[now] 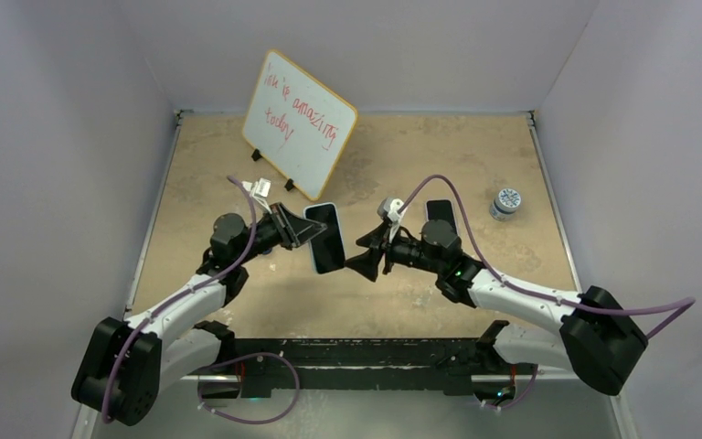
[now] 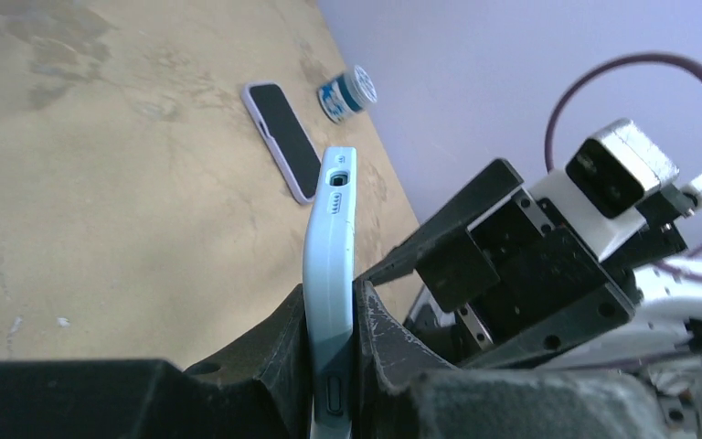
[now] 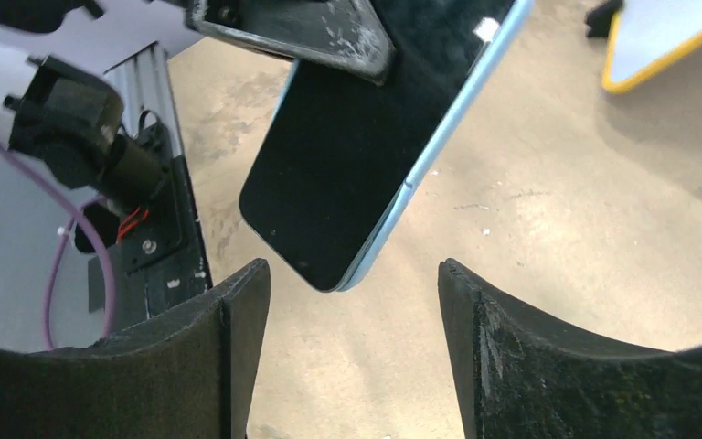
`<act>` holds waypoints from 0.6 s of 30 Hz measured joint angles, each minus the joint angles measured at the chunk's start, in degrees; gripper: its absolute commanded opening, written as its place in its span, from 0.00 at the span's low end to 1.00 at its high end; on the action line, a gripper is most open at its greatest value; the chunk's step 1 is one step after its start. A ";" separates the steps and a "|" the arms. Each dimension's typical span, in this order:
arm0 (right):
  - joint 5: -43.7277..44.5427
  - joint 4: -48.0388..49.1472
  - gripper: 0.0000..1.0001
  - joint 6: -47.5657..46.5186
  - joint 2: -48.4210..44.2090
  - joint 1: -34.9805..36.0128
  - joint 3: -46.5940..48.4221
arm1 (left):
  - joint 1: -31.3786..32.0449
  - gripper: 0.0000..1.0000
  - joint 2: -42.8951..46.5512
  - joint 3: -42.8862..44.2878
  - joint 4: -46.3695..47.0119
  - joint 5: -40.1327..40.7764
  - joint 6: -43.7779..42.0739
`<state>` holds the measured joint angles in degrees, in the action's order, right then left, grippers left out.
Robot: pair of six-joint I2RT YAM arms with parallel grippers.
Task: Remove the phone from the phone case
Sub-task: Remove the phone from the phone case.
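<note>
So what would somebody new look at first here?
Probably the blue-cased phone, held up off the table in the middle by the left end effector. The right end effector faces it with its jaws open, not touching. Behind them, at the back left, a whiteboard with red writing stands tilted.

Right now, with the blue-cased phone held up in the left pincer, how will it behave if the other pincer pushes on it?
Probably stiff: the blue-cased phone reads as a flat, straight slab. Its glossy dark face looks slippery, so a push may skid across it. The left pincer clamps it near one end only, so pressure on the free end might pivot it.
</note>
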<state>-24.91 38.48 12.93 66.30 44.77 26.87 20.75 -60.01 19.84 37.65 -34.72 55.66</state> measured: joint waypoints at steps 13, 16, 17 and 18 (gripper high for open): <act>18.58 -17.90 0.81 8.59 5.70 7.96 12.28 | 0.07 0.00 0.55 -1.05 -5.88 16.63 2.32; 21.16 -22.18 0.94 8.87 8.28 9.79 15.96 | 0.13 0.00 -0.24 -1.07 -5.27 17.64 2.32; 21.57 -23.45 0.98 8.98 9.22 10.34 17.16 | 0.17 0.00 -0.66 -1.07 -5.14 17.77 2.32; 22.29 -24.72 0.98 9.22 10.25 10.84 18.38 | 0.26 0.00 -1.03 -1.07 -4.98 17.86 2.32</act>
<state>-2.61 13.76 22.15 76.55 55.61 45.25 21.02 -61.04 18.76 32.67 -16.86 57.98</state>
